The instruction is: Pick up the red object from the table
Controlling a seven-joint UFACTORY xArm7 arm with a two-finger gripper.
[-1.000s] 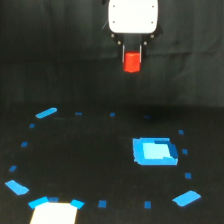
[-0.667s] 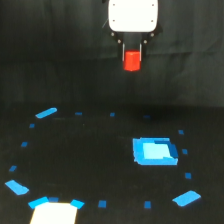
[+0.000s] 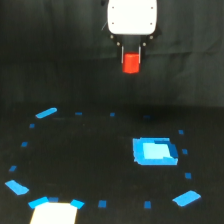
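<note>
Gripper (image 3: 131, 55) clamped on the red object (image 3: 131, 63), top centre, above the table (image 3: 75, 150). Upper block hidden between dim fingers; arm cropped.

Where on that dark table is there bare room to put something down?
The widest bare patch on the black matte table lies inside the ring of small blue tape marks, to the exterior view's left of the blue flat square piece. The near edge by the white patch is crowded.
</note>
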